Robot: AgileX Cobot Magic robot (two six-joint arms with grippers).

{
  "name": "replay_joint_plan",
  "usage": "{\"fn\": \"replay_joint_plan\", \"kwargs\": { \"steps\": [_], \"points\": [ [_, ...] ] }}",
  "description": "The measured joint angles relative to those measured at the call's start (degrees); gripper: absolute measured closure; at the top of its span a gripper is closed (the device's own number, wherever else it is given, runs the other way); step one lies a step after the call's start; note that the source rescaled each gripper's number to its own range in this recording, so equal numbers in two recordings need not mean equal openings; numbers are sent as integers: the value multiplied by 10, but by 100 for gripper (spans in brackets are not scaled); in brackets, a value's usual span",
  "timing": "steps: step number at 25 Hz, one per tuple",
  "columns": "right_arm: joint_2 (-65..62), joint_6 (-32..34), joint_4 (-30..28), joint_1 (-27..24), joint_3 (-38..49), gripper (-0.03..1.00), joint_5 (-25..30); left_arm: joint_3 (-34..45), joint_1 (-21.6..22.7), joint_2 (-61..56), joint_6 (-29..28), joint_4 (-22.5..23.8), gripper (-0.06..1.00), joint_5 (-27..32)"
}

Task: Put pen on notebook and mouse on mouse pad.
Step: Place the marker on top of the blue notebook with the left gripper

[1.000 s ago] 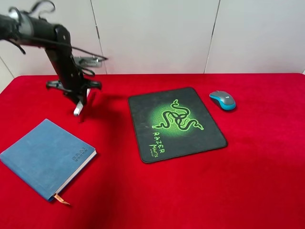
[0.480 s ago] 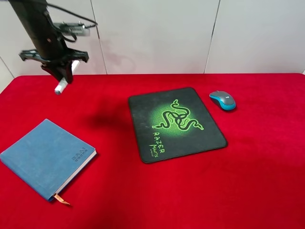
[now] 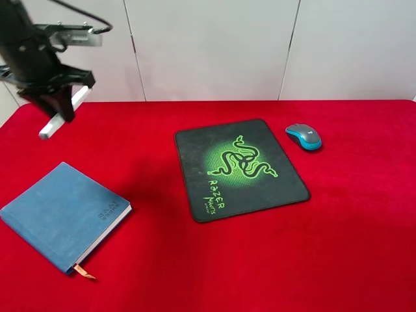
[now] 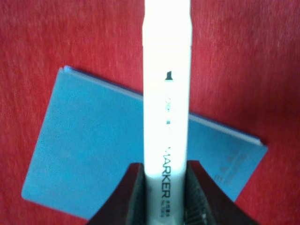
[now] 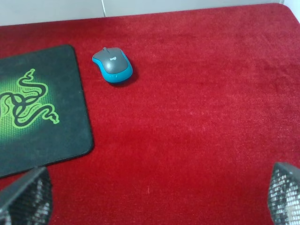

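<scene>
Left arm raised at the far left, clear of the red counter [image 3: 260, 260]. Left gripper [image 3: 57, 107] clamped on the pen [image 3: 49, 127], held tilted in the air. Left wrist view: pen over the blue notebook [image 4: 93, 150], which lies flat at front left. Right gripper [image 5: 154, 206] spread wide, holding nothing. Mouse [image 3: 303, 136] on the cloth near the mouse pad [image 3: 240, 168], off its far right corner.

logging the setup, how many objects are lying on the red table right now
3: the notebook front left, the mouse pad mid-table, the mouse beside its far-right corner. The pen is aloft in the left tool.
</scene>
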Motion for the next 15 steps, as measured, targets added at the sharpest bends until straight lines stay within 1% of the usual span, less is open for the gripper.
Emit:
{"fn": "replay_joint_plan", "kwargs": {
  "steps": [7,11,15],
  "points": [
    [0,0,0,0,0,-3,0,154,0,-82,1,0,94,-56],
    [0,0,0,0,0,-3,0,241,0,-102,1,0,94,-97],
    [0,0,0,0,0,-3,0,300,0,-104,1,0,94,-145]
  ]
}}
